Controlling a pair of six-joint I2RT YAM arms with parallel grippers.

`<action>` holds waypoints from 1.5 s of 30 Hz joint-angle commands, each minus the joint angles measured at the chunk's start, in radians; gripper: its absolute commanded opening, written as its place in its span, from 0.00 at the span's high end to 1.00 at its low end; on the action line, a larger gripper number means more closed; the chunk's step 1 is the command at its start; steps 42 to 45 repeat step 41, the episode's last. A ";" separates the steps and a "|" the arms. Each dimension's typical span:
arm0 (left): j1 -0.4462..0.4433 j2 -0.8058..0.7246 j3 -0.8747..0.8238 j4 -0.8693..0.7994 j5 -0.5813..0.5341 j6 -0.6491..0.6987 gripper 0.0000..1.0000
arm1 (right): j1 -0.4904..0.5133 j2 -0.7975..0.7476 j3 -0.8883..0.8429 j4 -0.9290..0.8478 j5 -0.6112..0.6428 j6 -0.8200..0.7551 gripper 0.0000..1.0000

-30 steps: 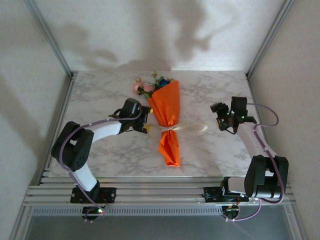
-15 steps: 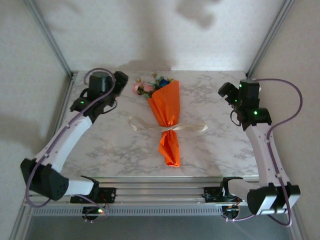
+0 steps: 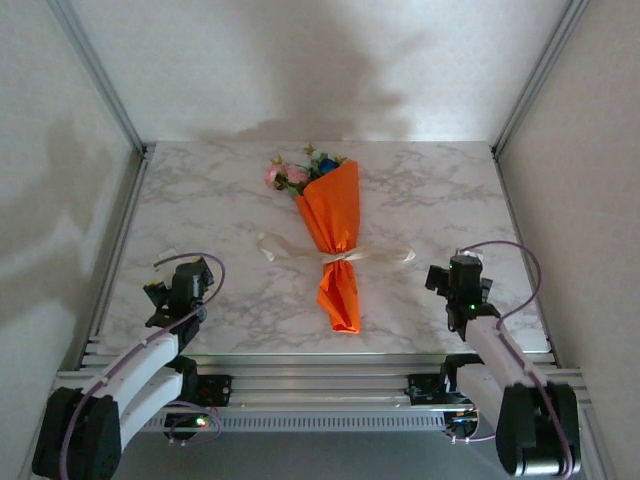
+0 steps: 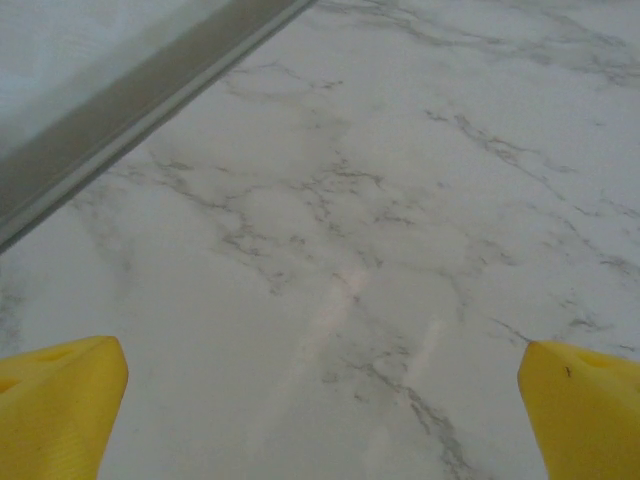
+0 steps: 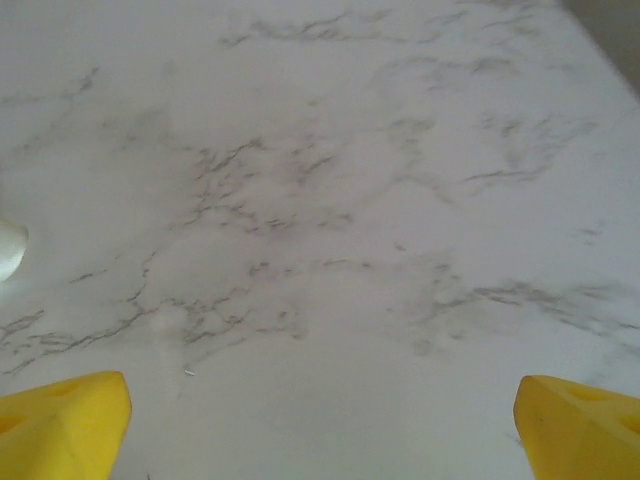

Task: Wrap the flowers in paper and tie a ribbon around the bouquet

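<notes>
While the orange paper-cone bouquet (image 3: pixel 335 225) of pink and blue blooms lay mid-table on the white marble table (image 3: pixel 430 190), its waist tied with the cream-white fabric ribbon (image 3: pixel 385 256), the left gripper (image 4: pixel 320 420) and right gripper (image 5: pixel 320 420) gaped wide and empty near the front edge.

Counts: 1 bouquet (image 3: pixel 336 225) at center, 1 ribbon (image 3: pixel 386 256), 1 marble table (image 3: pixel 200 200), 2 grippers: left gripper (image 3: pixel 178 287) lower left, right gripper (image 3: pixel 452 283) lower right.

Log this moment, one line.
bouquet wrapped | ribbon tied at waist | left end effector open, empty | right end effector open, empty
</notes>
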 commanded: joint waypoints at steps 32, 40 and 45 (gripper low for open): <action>0.214 0.670 0.012 1.168 0.415 0.219 0.00 | 0.000 0.591 0.095 0.860 -0.177 -0.138 0.01; 0.204 0.670 0.017 1.159 0.401 0.226 0.00 | -0.002 0.591 0.096 0.860 -0.179 -0.138 0.01; 0.204 0.671 0.016 1.158 0.401 0.226 0.00 | -0.001 0.592 0.094 0.865 -0.179 -0.138 0.01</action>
